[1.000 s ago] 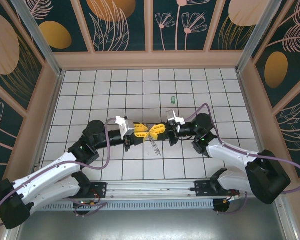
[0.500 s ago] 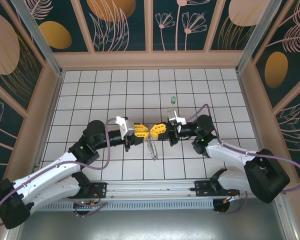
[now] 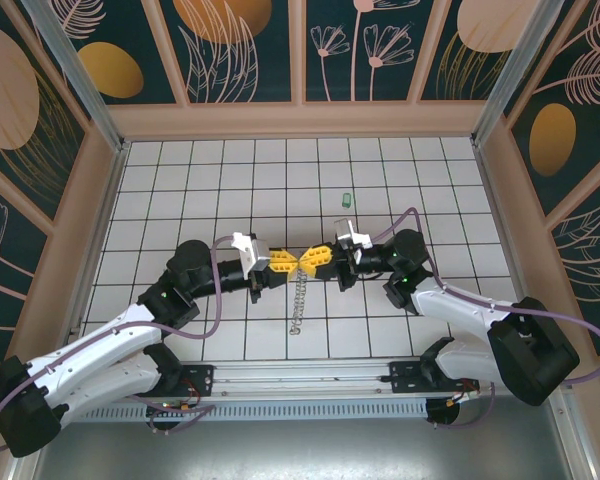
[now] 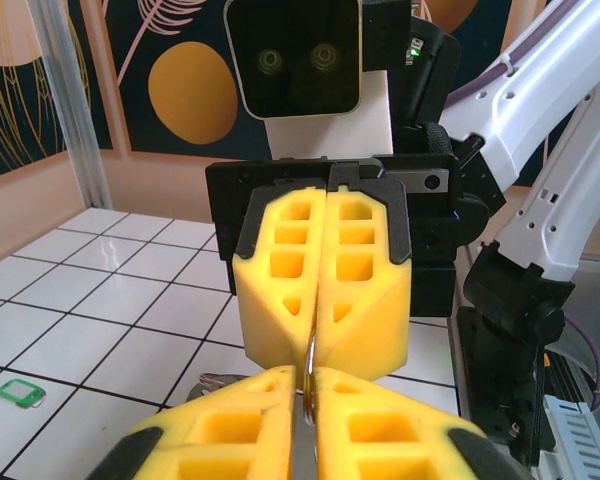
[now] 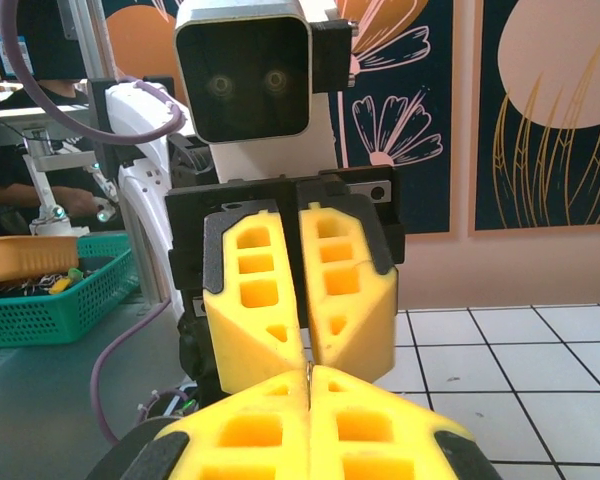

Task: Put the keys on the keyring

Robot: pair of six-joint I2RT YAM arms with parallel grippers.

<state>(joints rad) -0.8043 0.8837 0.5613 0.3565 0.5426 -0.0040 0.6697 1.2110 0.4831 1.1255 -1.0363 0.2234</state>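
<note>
Over the counter's middle, my left hand (image 3: 288, 264) is closing on the keyring and my right hand (image 3: 308, 261) pinches it; the green key (image 3: 347, 199) lies well apart, toward the far edge. I'd release one hand slowly to fetch it.

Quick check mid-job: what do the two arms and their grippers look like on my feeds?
The left arm and right arm have white shells with black joints, and a lilac cable runs along each. The left gripper and right gripper have chunky yellow fingers with moulded hollows, a black body and a white camera block.
</note>
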